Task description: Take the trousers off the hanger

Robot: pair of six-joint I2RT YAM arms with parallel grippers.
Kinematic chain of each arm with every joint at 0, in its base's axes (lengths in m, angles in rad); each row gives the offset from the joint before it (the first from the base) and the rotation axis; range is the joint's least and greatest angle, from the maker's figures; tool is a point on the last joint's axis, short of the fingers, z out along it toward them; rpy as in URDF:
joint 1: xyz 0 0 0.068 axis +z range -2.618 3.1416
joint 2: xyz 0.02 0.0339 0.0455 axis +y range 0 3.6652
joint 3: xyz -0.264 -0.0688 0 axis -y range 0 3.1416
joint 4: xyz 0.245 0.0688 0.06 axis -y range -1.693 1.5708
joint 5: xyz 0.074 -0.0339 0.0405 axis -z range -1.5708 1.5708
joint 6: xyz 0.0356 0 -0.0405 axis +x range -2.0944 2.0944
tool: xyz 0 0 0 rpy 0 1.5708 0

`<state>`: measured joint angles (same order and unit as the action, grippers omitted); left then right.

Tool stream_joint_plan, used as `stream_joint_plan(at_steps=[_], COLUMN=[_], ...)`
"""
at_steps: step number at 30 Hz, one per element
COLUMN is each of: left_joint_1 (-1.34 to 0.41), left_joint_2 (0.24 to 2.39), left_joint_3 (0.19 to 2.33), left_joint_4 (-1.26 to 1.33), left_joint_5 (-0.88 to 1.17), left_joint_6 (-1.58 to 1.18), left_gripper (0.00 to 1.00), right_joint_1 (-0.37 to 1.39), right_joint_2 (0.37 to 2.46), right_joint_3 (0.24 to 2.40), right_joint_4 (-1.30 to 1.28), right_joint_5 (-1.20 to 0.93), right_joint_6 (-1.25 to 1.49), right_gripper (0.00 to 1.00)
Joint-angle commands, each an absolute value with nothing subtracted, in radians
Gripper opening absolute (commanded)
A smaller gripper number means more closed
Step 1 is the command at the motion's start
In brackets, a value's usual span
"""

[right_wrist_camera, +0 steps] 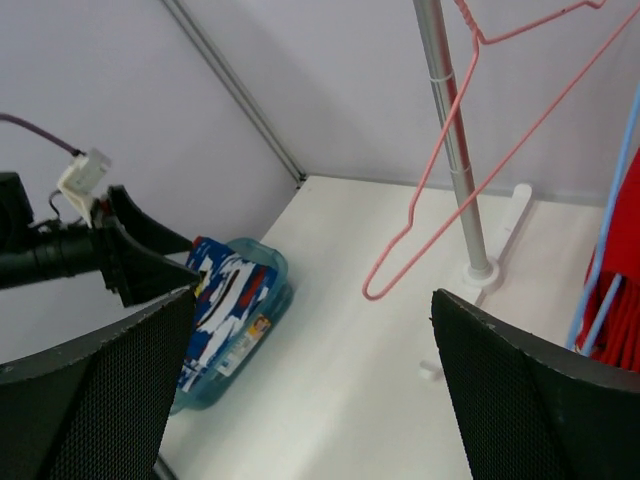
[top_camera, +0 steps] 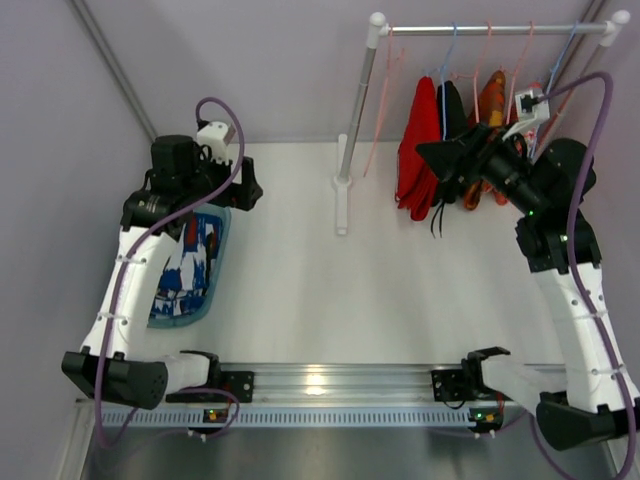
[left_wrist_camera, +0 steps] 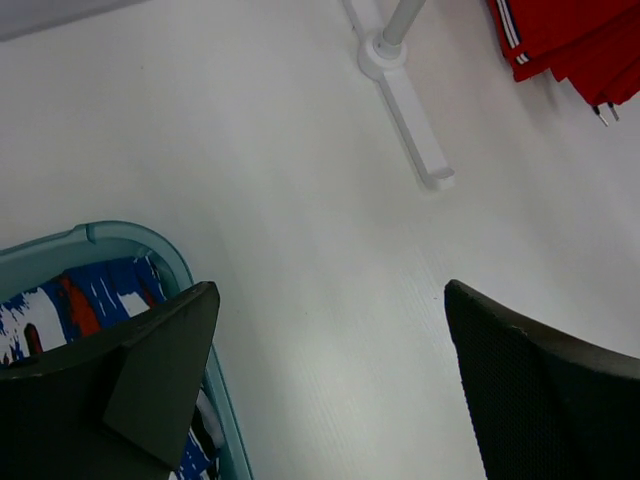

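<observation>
The trousers [top_camera: 195,265] lie bunched in a teal bin [left_wrist_camera: 120,228] on the left of the table, under the left arm. They are off the hanger and nothing grips them. The hanger [right_wrist_camera: 368,288] hangs bare by its hook at the left end of the rack [top_camera: 490,30], beside the upright post and well apart from the trousers.

The left gripper [left_wrist_camera: 330,300] hovers just past the bin's right rim. Its jaws are spread wide and hold nothing; only bare table shows between them. The right gripper [right_wrist_camera: 310,300] is up at the rack, in front of the red garment [top_camera: 418,150]. Its jaws are also wide apart and empty, and they touch neither the hanger nor the clothes as far as the views show.

In my judgement the removal itself is done, and the step in hand is the let-go and retreat.

The next move calls for little more than clearing out. The right arm should back away from the rack on a path that misses the hanger's lower corner and the hanging garments. The left arm should lift away without catching the bin's rim or dragging the fabric out.
</observation>
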<state>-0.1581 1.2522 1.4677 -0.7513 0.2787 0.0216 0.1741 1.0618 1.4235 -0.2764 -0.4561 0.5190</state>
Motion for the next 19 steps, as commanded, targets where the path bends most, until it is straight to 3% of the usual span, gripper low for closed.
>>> stream_joint_plan(at_steps=[1, 9, 19], left_joint_1=[-0.187, -0.201, -0.199], left_joint_2=[1.246, 1.187, 1.109], left_joint_3=[1.535, 1.514, 1.474], left_joint_4=[-0.660, -0.647, -0.641], left_joint_5=[0.255, 0.161, 0.040], left_joint_6=[0.020, 0.015, 0.011], left_gripper=[0.99, 0.99, 0.99], right_joint_1=[0.164, 0.164, 0.164], right_joint_2=[0.962, 0.683, 0.615], right_joint_3=[1.316, 1.066, 1.009], right_joint_4=[-0.316, -0.311, -0.298], right_joint_5=[-0.434, -0.374, -0.364], right_joint_6=[0.424, 0.293, 0.247], right_gripper=[0.99, 0.99, 0.99])
